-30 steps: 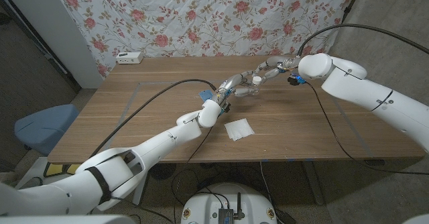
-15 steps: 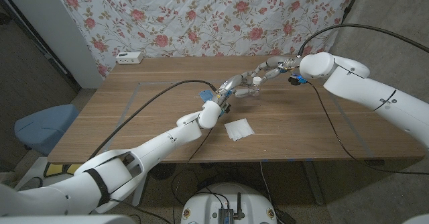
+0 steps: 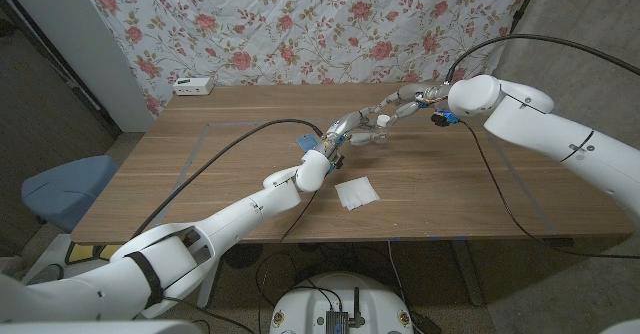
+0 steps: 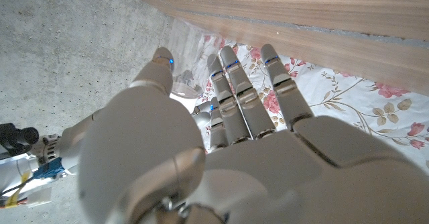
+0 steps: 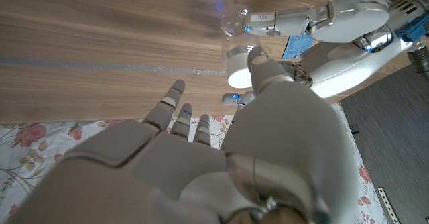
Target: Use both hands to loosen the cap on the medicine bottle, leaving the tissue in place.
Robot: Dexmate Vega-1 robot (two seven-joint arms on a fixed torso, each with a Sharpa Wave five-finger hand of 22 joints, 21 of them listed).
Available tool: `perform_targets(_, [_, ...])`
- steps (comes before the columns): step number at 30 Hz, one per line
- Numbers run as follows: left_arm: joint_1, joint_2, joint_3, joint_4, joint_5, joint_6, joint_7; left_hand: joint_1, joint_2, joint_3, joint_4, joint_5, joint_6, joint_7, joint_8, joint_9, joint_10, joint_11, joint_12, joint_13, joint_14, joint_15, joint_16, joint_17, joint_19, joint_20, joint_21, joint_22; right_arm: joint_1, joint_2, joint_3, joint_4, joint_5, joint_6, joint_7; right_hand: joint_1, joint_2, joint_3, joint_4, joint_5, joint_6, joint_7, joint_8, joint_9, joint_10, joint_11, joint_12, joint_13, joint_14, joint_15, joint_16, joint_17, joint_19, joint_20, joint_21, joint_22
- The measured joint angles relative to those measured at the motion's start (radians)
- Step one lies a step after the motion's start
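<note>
The brown wooden tabletop [image 3: 200, 164] carries the items, with a floral-patterned cloth backdrop [image 3: 300, 24] hanging behind its far edge. A small white box-shaped device [image 3: 193, 85] sits at the far left corner of the tabletop.

The left arm reaches from the near left toward the middle of the far half. The left robot hand [image 3: 350, 129] is wrapped around the clear body of the small transparent medicine bottle with a white cap [image 3: 381, 122]; in the right wrist view its fingers [image 5: 281, 19] lie along the clear bottle [image 5: 236, 31], holding it. In the left wrist view the left robot hand [image 4: 201, 143] has its fingers extended close together, thumb set beside the bottle's clear plastic [image 4: 182, 83].

The right arm comes in from the far right. The right robot hand [image 3: 408, 102] meets the bottle at the cap end. In the right wrist view the right robot hand [image 5: 221, 137] has its thumb tip touching the white cap [image 5: 240, 70], while its other fingers are spread and clear of it; a firm grip on the cap cannot be confirmed.

The bottle is held above the far half of the tabletop, between the two robot hands.

The flat white square tissue [image 3: 357, 192] lies on the tabletop nearer the front edge, well apart from the bottle and both robot hands
</note>
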Motion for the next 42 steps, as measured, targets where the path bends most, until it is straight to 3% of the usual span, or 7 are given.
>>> perform_targets(11, [0.000, 0.004, -0.001, -0.006, 0.003, -0.002, 0.000, 0.000, 0.000, 0.003, 0.003, 0.004, 0.000, 0.000, 0.000, 0.000, 0.000, 0.000, 0.000, 0.001, 0.000, 0.000, 0.000, 0.000, 0.000, 0.000, 0.000, 0.000, 0.003, -0.003, -0.001, 0.000, 0.014, -0.002, 0.002, -0.075, -0.021, -0.034, 0.026, -0.004, -0.018, 0.019, -0.011, 0.004, -0.012, 0.013, 0.000, 0.000, -0.002, 0.009, 0.000, 0.000, -0.005, 0.005, 0.000, 0.000])
perform_targets(20, [0.008, 0.008, -0.002, -0.018, 0.008, -0.002, 0.003, -0.005, -0.005, 0.008, 0.000, 0.004, 0.000, 0.000, 0.000, 0.000, 0.000, 0.000, -0.002, 0.004, 0.000, 0.000, 0.000, 0.000, 0.000, 0.000, 0.000, 0.000, -0.003, -0.006, 0.002, -0.006, 0.020, -0.010, -0.010, -0.124, -0.027, -0.058, 0.041, -0.004, -0.032, 0.061, -0.027, 0.006, -0.014, 0.022, 0.000, 0.000, -0.007, 0.014, 0.000, 0.003, 0.004, 0.007, 0.005, 0.000])
perform_targets(42, [0.024, 0.017, -0.008, -0.040, 0.017, 0.002, 0.012, -0.005, -0.005, 0.015, -0.001, 0.003, -0.004, -0.004, 0.000, 0.000, 0.002, 0.002, 0.000, 0.004, 0.000, 0.000, 0.000, 0.000, -0.004, 0.004, 0.000, 0.000, -0.001, -0.011, -0.013, -0.041, 0.002, -0.066, -0.026, -0.199, -0.032, -0.088, 0.063, -0.004, 0.013, 0.153, -0.020, 0.012, 0.004, 0.040, 0.008, 0.000, 0.004, 0.025, 0.005, 0.003, 0.015, 0.007, 0.005, 0.000])
